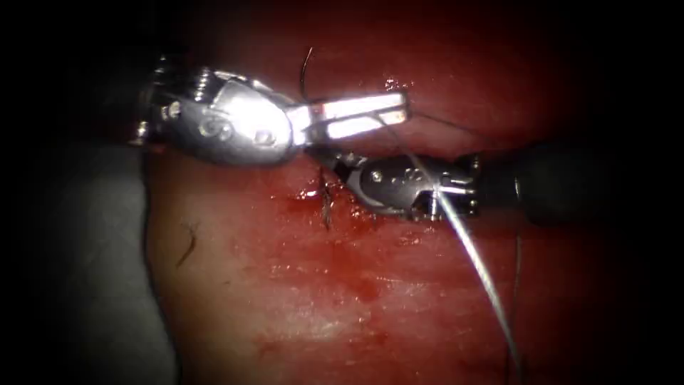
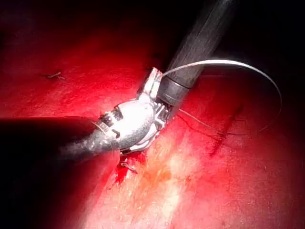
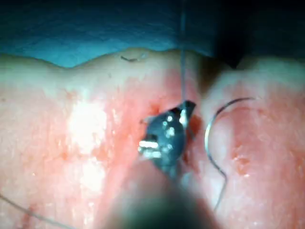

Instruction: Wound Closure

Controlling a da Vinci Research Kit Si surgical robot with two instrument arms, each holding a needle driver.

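Above the cut: the left gripper (image 1: 399,110) is reaching in from the left, its two bright jaws pointing right and lying nearly level.
Left gripper state: it is clenching the thread; in the left wrist view the thread (image 2: 228,61) is springing out of this gripper (image 2: 153,81) in a wide curve.
Needle: it is lying behind the left gripper. The length that shows is lying on the tissue (image 1: 320,299). I cannot tell where its tip is sitting.
Right gripper (image 1: 338,162): it is coming in from the right, just under the left gripper, with its tip touching down at the cut (image 1: 325,196). I cannot tell what it is holding, if anything.
Thread (image 1: 307,68): one strand is arcing away from the left gripper, down and to the right, and crossing over the right tool's wrist. In the right wrist view a strand (image 3: 182,52) is running straight up from the right gripper (image 3: 187,109), with the needle (image 3: 208,138) curving just beside it.
Red fluid (image 1: 296,207): it is pooling around the cut, under the right gripper.
Cut end of thread (image 1: 187,244): it is lying on the tissue, well left of the cut.
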